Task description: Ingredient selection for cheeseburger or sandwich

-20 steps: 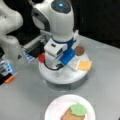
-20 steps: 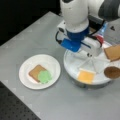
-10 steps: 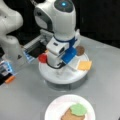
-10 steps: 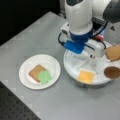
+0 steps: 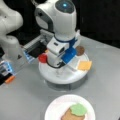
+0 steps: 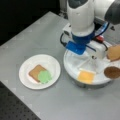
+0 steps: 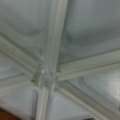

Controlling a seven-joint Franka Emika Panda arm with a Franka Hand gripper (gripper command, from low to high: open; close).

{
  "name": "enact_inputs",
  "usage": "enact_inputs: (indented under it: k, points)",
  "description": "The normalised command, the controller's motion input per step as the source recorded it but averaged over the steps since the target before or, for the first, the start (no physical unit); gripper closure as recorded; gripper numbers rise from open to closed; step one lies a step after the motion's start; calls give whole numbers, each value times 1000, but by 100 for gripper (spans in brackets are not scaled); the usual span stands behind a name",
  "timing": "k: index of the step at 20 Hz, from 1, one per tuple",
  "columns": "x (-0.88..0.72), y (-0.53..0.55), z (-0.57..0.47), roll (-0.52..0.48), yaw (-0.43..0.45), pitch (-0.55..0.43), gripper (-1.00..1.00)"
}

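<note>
Nearest, the white paper plate holds 1 tan bread square topped with green lettuce; beyond, my gripper, fully open, hangs low over the white divided tray, where it could strike the ribs or nudge the yellow cheese square.

Grey tabletop, black backdrop, dark perforated board

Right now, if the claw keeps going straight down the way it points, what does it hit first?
Probably the white divided tray, near its center ribs: the claw hangs just above them, and no ingredient shows beneath it.
</note>
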Motion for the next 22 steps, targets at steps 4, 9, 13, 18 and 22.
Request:
enact_inputs:
  k: [4,9,13,18,22]
  points:
    - [-408,170,-115,-67,-83,-272,-100]
    - [-411,38,-131,-31,-46,-298,-100]
    - [-425,-23,-147,-12,-16,-307,-100]
    - [-434,-73,-157,9,29,-310,-100]
    - [-391,-67,-130,26,59,-302,-100]
